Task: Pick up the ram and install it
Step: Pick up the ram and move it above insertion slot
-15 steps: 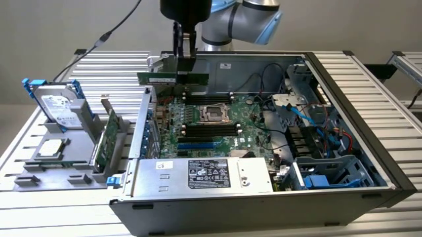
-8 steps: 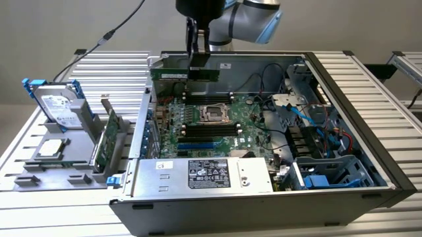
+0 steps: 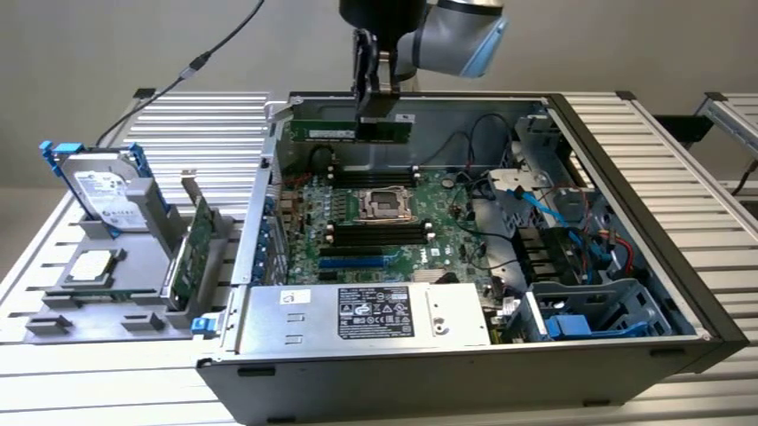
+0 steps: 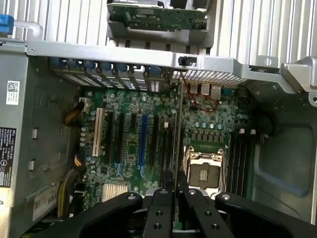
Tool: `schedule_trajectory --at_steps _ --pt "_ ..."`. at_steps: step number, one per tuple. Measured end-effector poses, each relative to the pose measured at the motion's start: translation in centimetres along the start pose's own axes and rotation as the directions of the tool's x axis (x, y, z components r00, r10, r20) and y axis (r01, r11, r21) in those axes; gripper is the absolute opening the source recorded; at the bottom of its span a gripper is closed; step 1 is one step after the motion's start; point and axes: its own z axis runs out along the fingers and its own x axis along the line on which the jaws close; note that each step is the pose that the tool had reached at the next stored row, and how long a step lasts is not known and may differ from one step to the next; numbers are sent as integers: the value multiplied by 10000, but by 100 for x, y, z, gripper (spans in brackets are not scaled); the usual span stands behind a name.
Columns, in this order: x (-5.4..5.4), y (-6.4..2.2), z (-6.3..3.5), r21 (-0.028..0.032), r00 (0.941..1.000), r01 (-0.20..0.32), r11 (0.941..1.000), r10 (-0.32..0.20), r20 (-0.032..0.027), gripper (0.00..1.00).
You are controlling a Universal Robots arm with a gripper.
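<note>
End effector [image 3: 382, 114] clenched on ram [image 3: 319, 131] top edge; ram hangs level below it, above motherboard [image 3: 355, 232].

Exterior view high, angled down; wrist view close above shared motherboard [image 3: 311, 240] [image 4: 133, 144].

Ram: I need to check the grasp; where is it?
Exterior view: the ram, gripped by the pincer, hangs over the near memory slots of the motherboard.
</note>
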Motion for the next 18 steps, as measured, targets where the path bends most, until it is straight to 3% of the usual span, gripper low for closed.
schedule_trajectory --at_steps 4,5,12,18 --pt "-9 -32 7 185 10000 49 9998 -48 -21 14" --pt "-9 -51 8 207 10000 59 9998 -58 -24 14" --pt "0 -311 -3 216 10000 76 9997 -76 -26 14" --pt "-57 -418 3 214 10000 84 9997 -83 -28 14"
